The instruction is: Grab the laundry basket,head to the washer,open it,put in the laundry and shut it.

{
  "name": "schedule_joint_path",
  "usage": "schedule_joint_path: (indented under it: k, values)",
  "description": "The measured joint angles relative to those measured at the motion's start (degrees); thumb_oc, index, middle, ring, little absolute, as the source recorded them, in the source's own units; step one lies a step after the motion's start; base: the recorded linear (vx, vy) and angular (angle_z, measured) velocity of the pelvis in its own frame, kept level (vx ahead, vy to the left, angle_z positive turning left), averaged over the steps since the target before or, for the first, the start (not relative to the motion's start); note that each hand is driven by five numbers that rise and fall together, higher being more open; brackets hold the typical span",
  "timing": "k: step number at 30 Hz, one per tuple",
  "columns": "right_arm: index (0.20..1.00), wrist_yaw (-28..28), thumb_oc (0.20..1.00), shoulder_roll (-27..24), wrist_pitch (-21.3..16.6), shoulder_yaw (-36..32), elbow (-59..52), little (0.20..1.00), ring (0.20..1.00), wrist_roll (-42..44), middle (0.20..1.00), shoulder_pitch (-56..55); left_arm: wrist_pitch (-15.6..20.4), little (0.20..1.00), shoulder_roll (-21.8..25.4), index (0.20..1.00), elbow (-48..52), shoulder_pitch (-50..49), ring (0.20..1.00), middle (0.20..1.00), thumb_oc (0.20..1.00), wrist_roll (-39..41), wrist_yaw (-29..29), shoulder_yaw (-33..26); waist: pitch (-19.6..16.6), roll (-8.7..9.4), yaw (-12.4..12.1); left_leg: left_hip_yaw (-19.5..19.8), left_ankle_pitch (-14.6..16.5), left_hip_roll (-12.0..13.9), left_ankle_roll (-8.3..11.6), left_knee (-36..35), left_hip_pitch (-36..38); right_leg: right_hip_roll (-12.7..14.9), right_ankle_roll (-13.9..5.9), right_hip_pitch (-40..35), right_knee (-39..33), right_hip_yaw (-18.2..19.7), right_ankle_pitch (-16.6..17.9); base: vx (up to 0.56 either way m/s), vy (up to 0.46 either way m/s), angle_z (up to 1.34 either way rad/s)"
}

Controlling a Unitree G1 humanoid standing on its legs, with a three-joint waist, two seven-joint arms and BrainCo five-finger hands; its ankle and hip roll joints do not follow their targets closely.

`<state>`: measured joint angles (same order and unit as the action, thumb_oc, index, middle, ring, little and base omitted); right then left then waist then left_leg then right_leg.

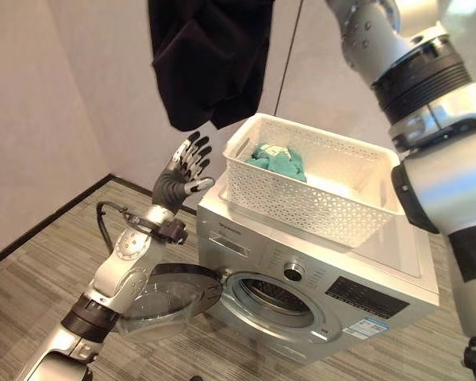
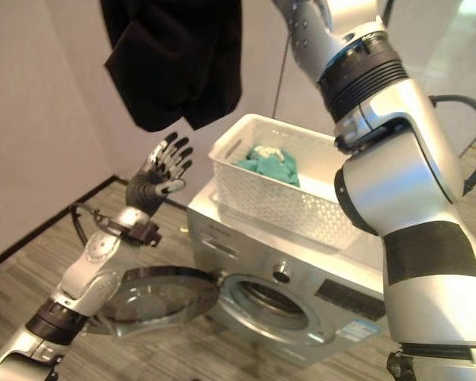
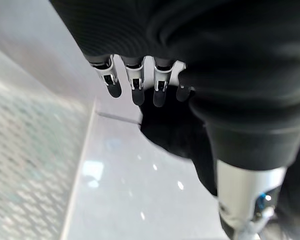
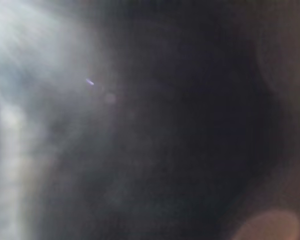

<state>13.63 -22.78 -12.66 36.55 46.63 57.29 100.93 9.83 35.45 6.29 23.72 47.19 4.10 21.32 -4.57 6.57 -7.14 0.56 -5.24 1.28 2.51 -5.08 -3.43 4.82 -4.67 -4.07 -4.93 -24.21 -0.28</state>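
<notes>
White plastic, the laundry basket sits on top of the washer, and I see a teal cloth bunched in the basket's left end. The washer's round door hangs open to the left of the drum opening, glass facing up. My left hand hovers just left of the washer's top corner, raised, its fingers spread straight and holding nothing. A black garment dangles above the washer, over the basket's left end and above that left hand. My right arm reaches up past the washer's right side toward the top of the garment; its hand is clamped on the garment there.
</notes>
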Motion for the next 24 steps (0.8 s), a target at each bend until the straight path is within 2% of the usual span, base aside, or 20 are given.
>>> schedule_joint_path:
  k: [1, 6, 10, 14, 19, 24]
  values:
    - [0.200, 0.2, 0.200, -0.1, -0.2, 0.0, -4.2, 0.200, 0.200, -0.1, 0.200, -2.2, 0.1, 1.000, 0.2, 1.000, 1.0, 0.7, 1.000, 1.000, 1.000, 0.0, 0.9, 0.0, 0.0, 0.04, 1.1, -0.6, 0.0, 0.1, 0.01, 0.0, 0.2, 0.0, 0.04, 0.1, 0.0, 0.3, 0.0, -0.03, 0.020, -0.11]
    - [0.200, 0.0, 0.200, 0.0, -0.5, 0.1, -10.8, 0.200, 0.200, -1.5, 0.200, -7.2, 1.2, 1.000, 0.1, 1.000, 3.1, 1.2, 1.000, 1.000, 1.000, 0.0, 2.4, -0.2, 0.1, -0.45, 2.7, -1.8, 0.0, 0.4, 0.01, 0.0, 0.3, 0.0, 0.15, 0.8, 0.0, 1.9, 0.5, -0.03, 0.013, -0.15]
    - [0.200, -0.2, 0.200, -1.1, -0.7, 0.0, -22.9, 0.200, 0.200, -3.6, 0.200, -16.0, 1.7, 1.000, 0.2, 1.000, 5.3, 1.3, 1.000, 1.000, 1.000, 0.0, 3.7, -0.5, 0.5, -1.16, 4.1, -3.6, 0.1, 0.6, -0.02, 0.0, 0.4, 0.0, 0.36, 1.5, 0.0, 3.8, 1.2, -0.03, 0.015, -0.25]
    - [0.200, -0.6, 0.200, -1.6, -0.7, 0.1, -23.9, 0.200, 0.200, -4.3, 0.200, -17.6, 2.2, 1.000, -0.3, 1.000, 6.9, 1.6, 1.000, 1.000, 1.000, 0.0, 4.2, -0.5, 0.9, -1.83, 4.4, -4.4, 0.1, 0.8, -0.03, 0.0, 0.4, -0.2, 0.54, 2.0, 0.0, 4.7, 1.5, -0.02, 0.010, -0.13]
    - [0.200, -1.5, 0.200, -3.3, -0.6, 0.0, -26.2, 0.200, 0.200, -5.0, 0.200, -18.7, 2.5, 1.000, -3.4, 1.000, 7.0, 1.9, 1.000, 1.000, 1.000, 0.3, 4.8, -0.5, 1.0, -1.99, 4.8, -4.6, 0.1, 1.2, -0.03, 0.0, 0.4, -0.6, 0.65, 2.0, 0.0, 4.9, 1.6, 0.00, 0.000, 0.00]
    - [0.200, -2.2, 0.200, -6.7, 0.2, 0.1, -29.7, 0.200, 0.200, -11.3, 0.200, -21.7, 2.8, 1.000, -5.8, 1.000, 9.3, 1.9, 1.000, 1.000, 1.000, 4.0, 5.8, -0.8, 1.0, -2.03, 4.7, -4.6, 0.1, 1.2, -0.03, 0.0, 0.4, -0.6, 0.71, 2.0, 0.0, 5.0, 1.6, 0.00, 0.000, 0.00]
